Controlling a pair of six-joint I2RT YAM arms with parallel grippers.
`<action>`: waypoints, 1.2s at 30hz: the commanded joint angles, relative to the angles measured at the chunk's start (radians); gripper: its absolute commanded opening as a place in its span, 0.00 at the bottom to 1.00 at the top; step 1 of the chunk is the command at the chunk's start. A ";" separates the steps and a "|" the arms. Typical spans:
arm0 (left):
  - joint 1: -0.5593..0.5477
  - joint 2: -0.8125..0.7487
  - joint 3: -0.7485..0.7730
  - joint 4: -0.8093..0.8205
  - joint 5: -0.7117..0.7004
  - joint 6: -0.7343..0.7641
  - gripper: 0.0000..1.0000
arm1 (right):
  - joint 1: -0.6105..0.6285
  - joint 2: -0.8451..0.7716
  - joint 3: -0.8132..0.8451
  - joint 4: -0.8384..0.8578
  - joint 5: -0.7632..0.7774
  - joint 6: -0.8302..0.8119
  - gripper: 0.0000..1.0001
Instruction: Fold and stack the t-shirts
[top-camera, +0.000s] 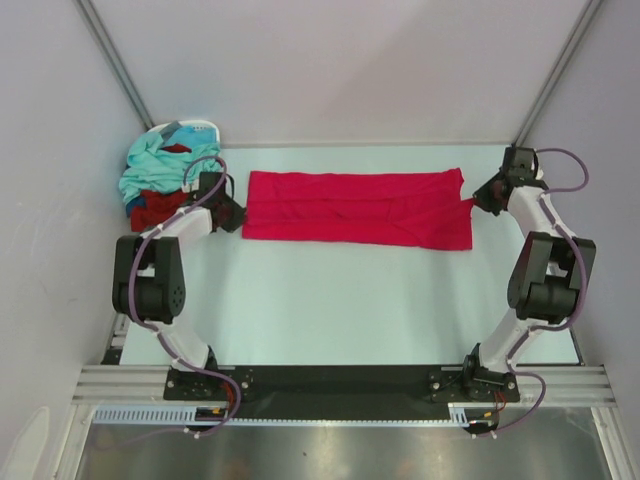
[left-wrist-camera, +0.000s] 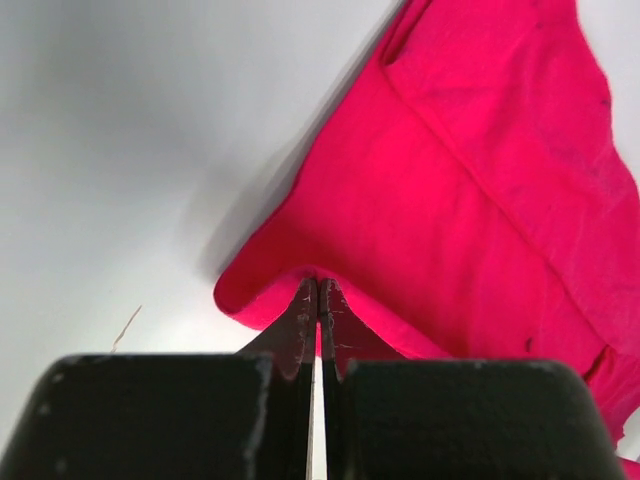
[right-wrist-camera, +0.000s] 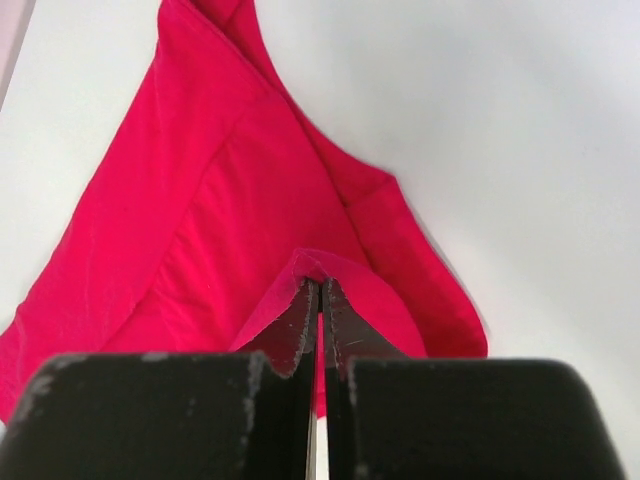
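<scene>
from above, the pink shirt (top-camera: 355, 208) is lying as a long flat band across the far half of the table (top-camera: 350, 310), folded lengthwise by the look of it, its long sides running left to right. the left gripper (top-camera: 228, 212) is sitting at the band's left end and the right gripper (top-camera: 482, 200) at its right end, each at a short edge; from this height alone the jaws are too small to read. a teal shirt (top-camera: 150, 170) and a maroon shirt (top-camera: 150, 212) are lying in a heap at the far left corner, spilling over a white basket (top-camera: 190, 130), just beside the left arm. in the left wrist view the two fingers are pressing together with a fold of pink cloth pinched between their tips, and the edge is lifting a little off the table there, a shadow showing under it. in the right wrist view the jaws are likewise clamping flat on a raised lip of the shirt, the rest of it fanning away over the table. so the step in hand is probably the straightening of the pink shirt, with both ends gripped. the next move is likely calling for pulling the two ends apart so the band is lying straight, holding the cloth taut enough not to bunch, then letting go; the heap is waiting its turn.
</scene>
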 joint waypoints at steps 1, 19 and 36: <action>-0.004 0.031 0.074 0.000 -0.034 0.020 0.00 | 0.005 0.073 0.103 0.036 -0.003 -0.047 0.00; -0.005 0.152 0.223 -0.040 -0.066 0.037 0.00 | 0.033 0.318 0.366 -0.004 -0.043 -0.101 0.00; -0.005 0.221 0.294 -0.056 -0.074 0.026 0.00 | 0.039 0.461 0.550 -0.050 -0.058 -0.119 0.00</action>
